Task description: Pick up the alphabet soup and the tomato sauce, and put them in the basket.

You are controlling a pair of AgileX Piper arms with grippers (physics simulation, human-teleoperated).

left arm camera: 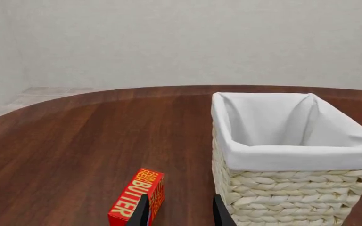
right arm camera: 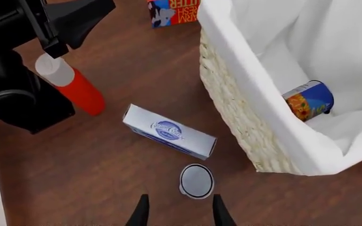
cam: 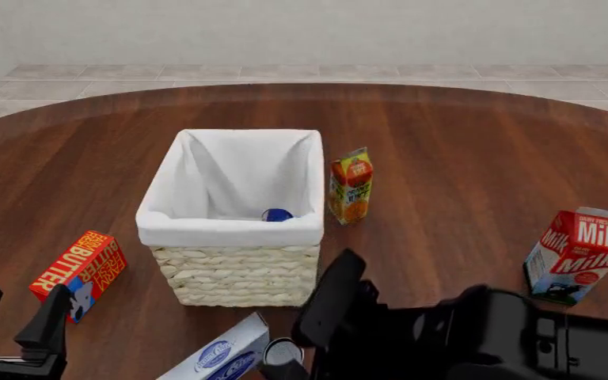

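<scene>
The basket (cam: 235, 273) stands mid-table and also shows in the left wrist view (left arm camera: 288, 188) and the right wrist view (right arm camera: 237, 113). The alphabet soup (right arm camera: 308, 100), blue and orange, lies on its side inside the basket (cam: 276, 214). The tomato sauce (right arm camera: 197, 181) stands upright on the table by the basket's near side. I see only its silvery top, and its label is hidden (cam: 281, 351). My right gripper (right arm camera: 179, 214) is open and empty, just above and short of this can. My left gripper (cam: 13, 317) is open and empty short of the butter box.
A red butter box (cam: 77, 273) lies left of the basket. A white and blue box (right arm camera: 168, 132) lies beside the tomato sauce. A red bottle (right arm camera: 74, 84) stands by the left arm. A juice carton (cam: 351, 187) and a milk carton (cam: 579, 253) stand to the right.
</scene>
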